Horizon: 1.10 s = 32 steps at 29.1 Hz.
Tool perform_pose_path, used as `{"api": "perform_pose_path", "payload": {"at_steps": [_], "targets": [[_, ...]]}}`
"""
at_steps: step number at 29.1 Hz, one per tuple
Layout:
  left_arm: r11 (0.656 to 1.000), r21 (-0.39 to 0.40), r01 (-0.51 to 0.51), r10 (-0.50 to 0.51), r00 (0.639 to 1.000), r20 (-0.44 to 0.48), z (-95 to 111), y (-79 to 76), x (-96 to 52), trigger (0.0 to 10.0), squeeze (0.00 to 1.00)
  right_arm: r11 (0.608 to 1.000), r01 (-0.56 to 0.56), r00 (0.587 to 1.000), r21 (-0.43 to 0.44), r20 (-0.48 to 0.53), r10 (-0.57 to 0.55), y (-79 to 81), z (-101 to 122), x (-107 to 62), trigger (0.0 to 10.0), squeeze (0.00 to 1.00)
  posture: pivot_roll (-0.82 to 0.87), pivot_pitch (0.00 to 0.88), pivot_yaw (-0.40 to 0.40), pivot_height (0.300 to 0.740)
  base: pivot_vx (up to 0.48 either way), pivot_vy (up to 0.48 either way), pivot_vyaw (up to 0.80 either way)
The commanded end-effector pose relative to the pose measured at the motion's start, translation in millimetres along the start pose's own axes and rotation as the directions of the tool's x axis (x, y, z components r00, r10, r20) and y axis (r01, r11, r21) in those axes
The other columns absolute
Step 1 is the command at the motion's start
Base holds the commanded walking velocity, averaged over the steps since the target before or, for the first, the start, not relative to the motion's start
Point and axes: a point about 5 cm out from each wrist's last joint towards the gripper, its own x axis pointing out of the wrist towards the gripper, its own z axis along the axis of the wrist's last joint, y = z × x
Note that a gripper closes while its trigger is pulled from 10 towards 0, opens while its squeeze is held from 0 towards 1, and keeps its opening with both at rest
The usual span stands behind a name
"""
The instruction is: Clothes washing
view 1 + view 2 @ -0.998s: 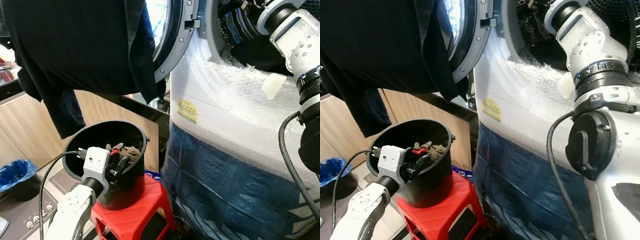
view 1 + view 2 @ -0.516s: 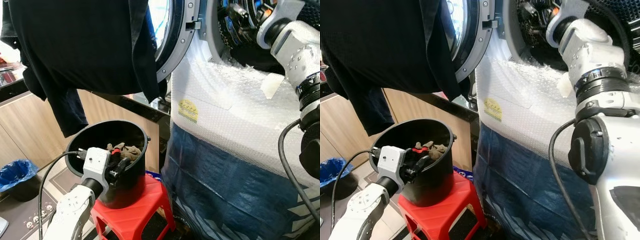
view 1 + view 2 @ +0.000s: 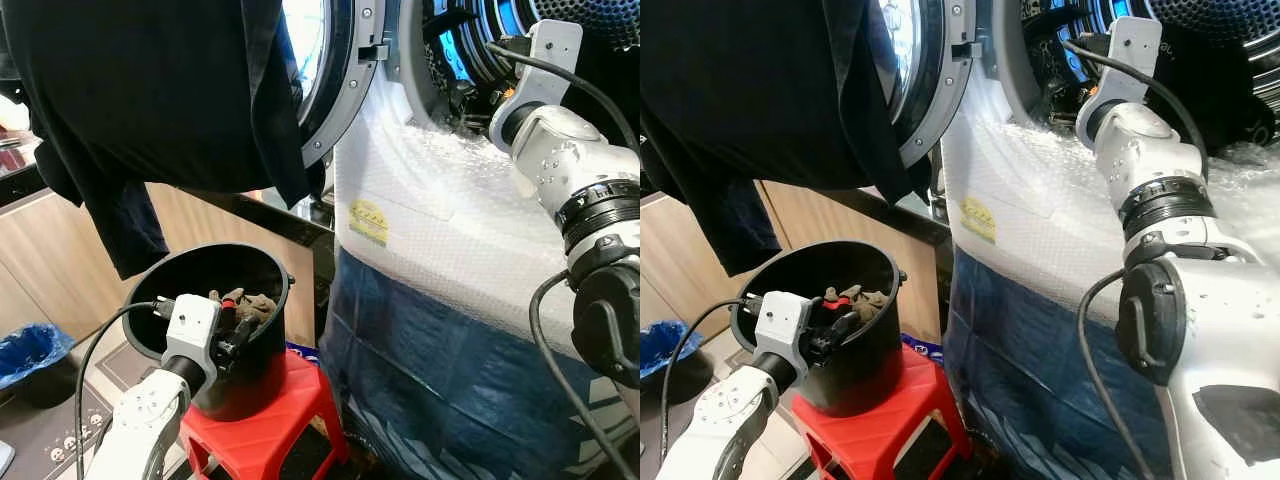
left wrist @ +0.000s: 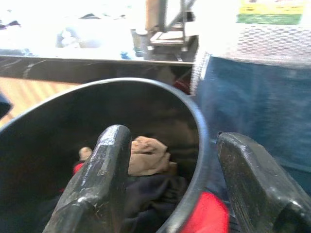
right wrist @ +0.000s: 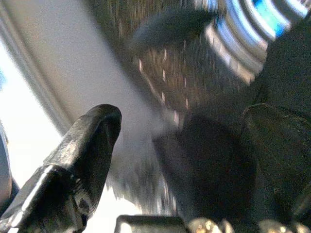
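Observation:
A black bucket (image 3: 205, 275) stands on a red stool (image 3: 270, 425) and holds crumpled clothes (image 3: 250, 300), brownish and red. My left gripper (image 3: 238, 326) is open at the bucket's near rim. In the left wrist view one finger (image 4: 99, 174) is inside the bucket and the other is outside it, with nothing held. My right arm reaches into the washing machine drum (image 3: 470, 50). The right gripper (image 5: 187, 116) is open there, and the blurred metal drum wall lies beyond it. A dark garment (image 3: 150, 90) hangs over the open washer door (image 3: 340, 90).
The washer body (image 3: 450, 250) is wrapped in bubble wrap above and blue sheeting below, close on my right. A blue-lined bin (image 3: 30, 345) sits on the floor at the left, in front of wooden cabinets (image 3: 40, 240).
My right arm has swung left and drawn back toward the drum's mouth, so its wrist now shows. The left gripper stays at the bucket rim.

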Motion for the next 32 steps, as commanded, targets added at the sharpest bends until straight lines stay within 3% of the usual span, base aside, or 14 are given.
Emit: {"api": "perform_pose_path", "payload": {"at_steps": [1,5,10,12,15,16,17,18,20,23,25,32], "targets": [[0.999,0.016,-0.03,0.03,1.0,0.004,2.4,4.0,-3.7,10.0,0.0,1.0,-0.012,0.995,0.013,0.095,0.011,0.8,8.6,-0.7,10.0,0.0,0.22,0.0,0.022,0.74,0.0,0.0,0.0],[0.999,0.018,-0.033,0.033,0.999,-0.001,1.1,4.4,-6.2,10.0,0.0,0.997,-0.074,0.978,0.014,0.196,0.07,3.3,9.6,-3.1,10.0,0.0,0.21,0.0,0.025,0.74,0.0,0.0,0.0],[0.998,0.024,-0.054,0.054,0.999,0.005,0.3,5.4,-7.6,10.0,0.0,0.992,-0.126,0.928,0.029,0.357,0.108,9.2,3.0,-12.1,10.0,0.0,0.2,0.002,0.028,0.74,0.0,0.0,0.0],[0.998,0.026,-0.055,0.055,0.998,0.019,2.0,3.6,-7.6,10.0,0.0,0.984,-0.178,0.859,0.028,0.492,0.142,15.8,-0.1,-30.6,10.0,0.0,0.2,0.007,0.032,0.74,0.0,0.0,0.0],[0.998,0.032,-0.061,0.06,0.998,0.025,3.2,3.2,-8.5,10.0,0.0,0.974,-0.22,0.798,0.057,0.584,0.146,20.6,-0.3,-50.9,10.0,0.0,0.19,0.015,0.034,0.74,0.0,0.0,0.0],[0.998,0.026,-0.049,0.048,0.998,0.032,3.2,1.8,-8.6,10.0,0.0,0.968,-0.243,0.759,0.068,0.635,0.146,24.2,0.7,-66.3,10.0,0.0,0.19,0.017,0.037,0.74,0.0,0.0,0.0],[0.998,0.026,-0.049,0.048,0.998,0.032,3.2,1.8,-8.6,10.0,0.0,0.968,-0.243,0.759,0.068,0.635,0.146,24.2,0.7,-66.3,10.0,0.0,0.19,0.017,0.037,0.74,0.0,0.0,0.0],[0.999,0.023,-0.046,0.045,0.998,0.035,3.3,1.4,-8.9,10.0,0.0,0.959,-0.267,0.724,0.092,0.677,0.136,27.8,2.0,-80.2,10.0,0.0,0.19,0.021,0.04,0.74,0.0,0.0,0.0],[0.998,0.041,-0.045,0.044,0.998,0.034,3.7,1.0,-9.2,10.0,0.0,0.95,-0.294,0.708,0.108,0.693,0.14,33.2,0.7,-91.9,10.0,0.0,0.19,0.021,0.04,0.74,0.0,0.0,0.0],[0.998,0.047,-0.046,0.044,0.998,0.042,4.7,1.1,-9.2,10.0,0.0,0.948,-0.308,0.698,0.085,0.697,0.164,39.9,-3.0,-102.6,10.0,0.0,0.19,0.023,0.041,0.74,0.0,0.0,0.0],[0.996,0.044,-0.081,0.077,0.994,0.079,10.0,3.7,-9.2,10.0,0.0,0.925,-0.363,0.726,0.11,0.655,0.207,48.7,-22.8,-127.8,10.0,0.0,0.19,0.026,0.037,0.74,0.0,0.0,0.0],[0.992,0.062,-0.111,0.104,0.989,0.108,13.9,8.5,-9.5,10.0,0.0,0.905,-0.402,0.769,0.142,0.588,0.25,57.4,-49.1,-158.1,10.0,0.0,0.17,0.026,0.042,0.74,0.0,0.0,0.0]]}}
